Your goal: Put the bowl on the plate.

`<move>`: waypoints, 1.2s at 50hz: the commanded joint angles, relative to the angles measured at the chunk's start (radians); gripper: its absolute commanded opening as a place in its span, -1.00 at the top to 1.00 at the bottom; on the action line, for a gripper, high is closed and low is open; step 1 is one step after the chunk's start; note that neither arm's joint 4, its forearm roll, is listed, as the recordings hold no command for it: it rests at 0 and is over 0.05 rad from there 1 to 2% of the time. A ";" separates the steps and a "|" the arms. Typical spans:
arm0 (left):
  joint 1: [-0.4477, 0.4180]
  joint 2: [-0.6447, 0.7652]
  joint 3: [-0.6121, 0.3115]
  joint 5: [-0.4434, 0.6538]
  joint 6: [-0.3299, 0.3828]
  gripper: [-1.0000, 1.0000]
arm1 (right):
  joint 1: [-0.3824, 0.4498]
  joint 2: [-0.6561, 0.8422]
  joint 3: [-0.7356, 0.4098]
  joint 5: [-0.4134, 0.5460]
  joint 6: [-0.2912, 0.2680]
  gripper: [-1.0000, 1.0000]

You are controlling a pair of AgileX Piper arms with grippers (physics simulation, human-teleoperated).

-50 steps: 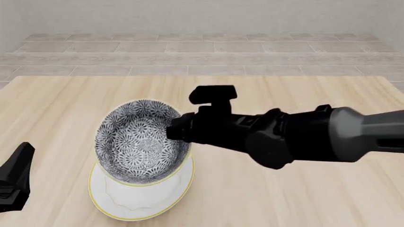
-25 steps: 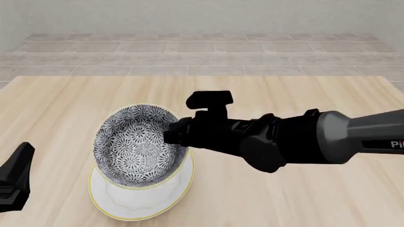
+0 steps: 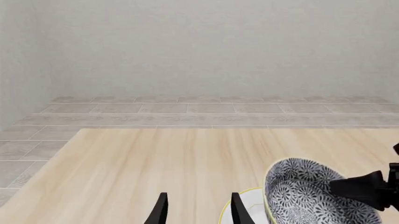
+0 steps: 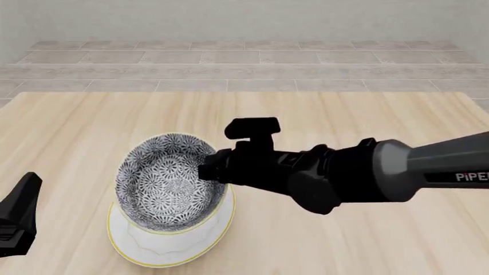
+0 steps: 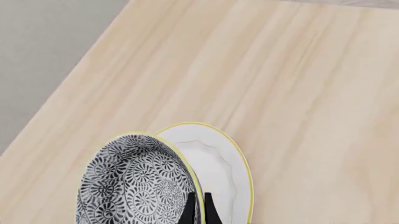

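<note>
The bowl point(image 4: 169, 182), dark blue-grey floral with a yellowish rim, hangs tilted just over the white, gold-rimmed plate point(image 4: 157, 247) at the front left of the table. I cannot tell whether bowl and plate touch. My right gripper point(image 4: 208, 167) is shut on the bowl's right rim. In the right wrist view its fingertips point(image 5: 190, 205) pinch that rim of the bowl point(image 5: 134, 182), with the plate point(image 5: 218, 163) beyond. My left gripper point(image 4: 22, 217) stays at the front left edge, apart from the bowl. In its own view the left gripper point(image 3: 199, 196) is open, beside the bowl point(image 3: 305, 191).
The light wooden table point(image 4: 367, 114) stretches back to a tiled floor and a pale wall. My right arm point(image 4: 382, 172) crosses the table's middle from the right. Bare wood lies behind and to the right of the plate.
My right arm has lowered the bowl a little toward the plate and drawn slightly nearer. The left gripper has not moved.
</note>
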 commanded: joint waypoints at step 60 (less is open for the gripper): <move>0.000 0.000 0.000 0.000 0.000 -1.00 | 0.004 0.071 -0.010 -0.043 0.021 1.00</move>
